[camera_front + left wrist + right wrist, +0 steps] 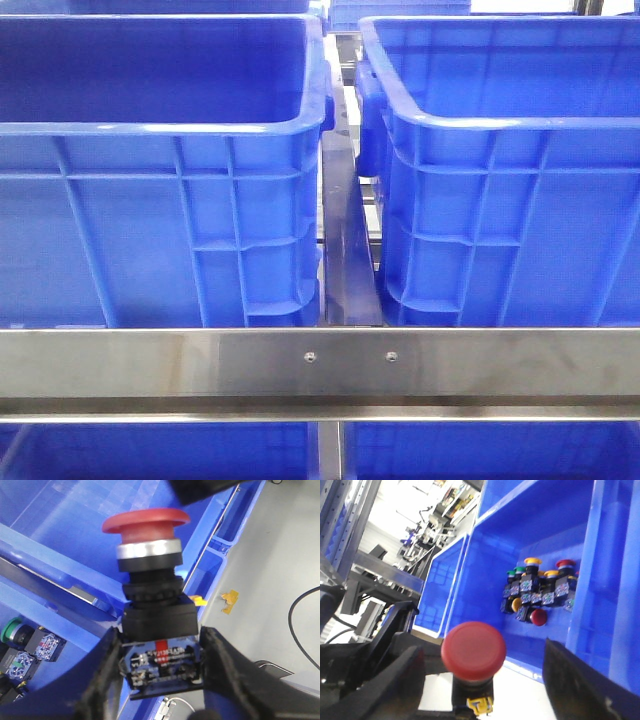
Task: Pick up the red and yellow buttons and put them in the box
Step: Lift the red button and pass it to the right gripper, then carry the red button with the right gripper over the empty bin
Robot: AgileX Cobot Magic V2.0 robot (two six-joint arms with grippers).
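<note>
Front view: two blue crates behind a steel rail, left crate and right crate; no arm visible there.

Left gripper: clenched on one red button, gripped at its black base, cap above a crate. Below it, one green button lies in a crate.

Right gripper: one red-capped button sits between its fingers; grip cannot be told. Beyond it, a cluster in a blue crate: at least three yellow, two red, one green.

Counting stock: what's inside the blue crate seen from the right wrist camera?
Inside the crate, a cluster of push buttons lies on the floor: red, yellow and green caps. Those underneath are partly covered, so no exact count.
</note>
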